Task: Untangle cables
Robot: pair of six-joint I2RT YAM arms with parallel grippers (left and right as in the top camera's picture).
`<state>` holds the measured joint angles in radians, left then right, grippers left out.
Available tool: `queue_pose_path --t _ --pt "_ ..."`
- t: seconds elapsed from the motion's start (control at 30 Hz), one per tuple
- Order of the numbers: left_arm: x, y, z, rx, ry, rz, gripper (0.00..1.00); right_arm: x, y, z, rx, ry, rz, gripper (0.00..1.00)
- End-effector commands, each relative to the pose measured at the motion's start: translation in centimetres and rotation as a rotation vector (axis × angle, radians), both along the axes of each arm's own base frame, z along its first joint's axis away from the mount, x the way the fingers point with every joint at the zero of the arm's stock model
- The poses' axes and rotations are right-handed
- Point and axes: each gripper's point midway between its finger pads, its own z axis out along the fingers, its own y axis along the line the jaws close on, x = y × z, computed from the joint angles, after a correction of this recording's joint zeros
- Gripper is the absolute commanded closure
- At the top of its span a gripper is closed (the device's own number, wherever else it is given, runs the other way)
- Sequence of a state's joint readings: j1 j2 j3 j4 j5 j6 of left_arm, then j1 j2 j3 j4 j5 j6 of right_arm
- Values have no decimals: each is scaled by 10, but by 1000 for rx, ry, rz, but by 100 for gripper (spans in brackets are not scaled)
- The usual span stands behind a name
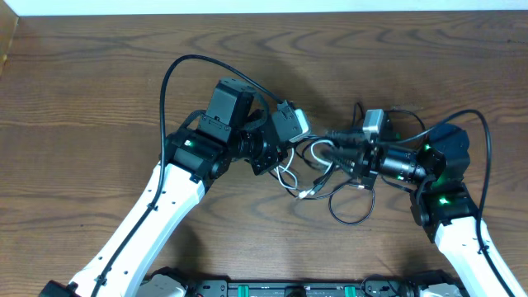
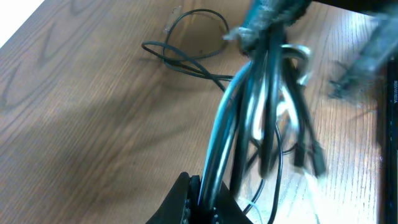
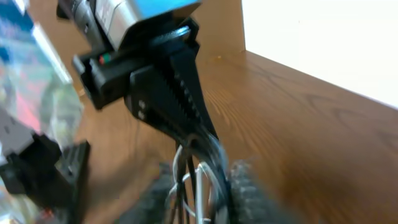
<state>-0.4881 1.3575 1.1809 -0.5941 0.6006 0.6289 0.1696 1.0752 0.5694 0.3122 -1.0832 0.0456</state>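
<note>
The cables (image 1: 307,183), thin black cords and a white one, hang bunched between my two grippers at the middle of the table. My left gripper (image 1: 287,158) is shut on a black strand of the bundle; in the left wrist view its jaws (image 2: 205,202) pinch that strand, and the cables (image 2: 267,93) run up to the blurred right gripper (image 2: 268,22). In the right wrist view my right gripper (image 3: 205,199) has its blurred fingers apart, with the cables (image 3: 199,180) passing loosely between them up to the left gripper (image 3: 202,134). In the overhead view the right gripper (image 1: 328,153) faces the left one, close to it.
A loose black loop of cable (image 1: 351,208) lies on the wooden table (image 1: 99,99) below the right gripper, and shows as a loop (image 2: 193,37) in the left wrist view. The table's far edge (image 1: 264,15) meets a white surface.
</note>
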Motion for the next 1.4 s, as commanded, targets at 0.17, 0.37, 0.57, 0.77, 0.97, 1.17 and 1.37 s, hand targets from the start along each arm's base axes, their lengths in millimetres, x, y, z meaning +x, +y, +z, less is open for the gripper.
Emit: queue_pose_path --t 0.17,0.37,0.57,0.77,0.97,1.17,1.37 --pt "0 -3 9 -21 -18 -13 92 -1 2 4 1 -12 8 99" --pt "4 1 6 6 -27 12 93 -3 3 4 3 -10 17 99" --pt "1 2 4 13 -14 11 93 -2 3 16 17 -89 24 99" --pt "-2 5 0 26 9 11 92 -1 3 38 39 -234 23 99" --pt "-5 6 -3 34 25 11 93 -1 3 37 14 -309 27 99" --pt "-6 6 -3 34 26 2 92 -1 3 37 -24 -431 31 99" --pt "-18 10 -10 79 6 -83 92 -1 3 37 -74 -583 37 98"
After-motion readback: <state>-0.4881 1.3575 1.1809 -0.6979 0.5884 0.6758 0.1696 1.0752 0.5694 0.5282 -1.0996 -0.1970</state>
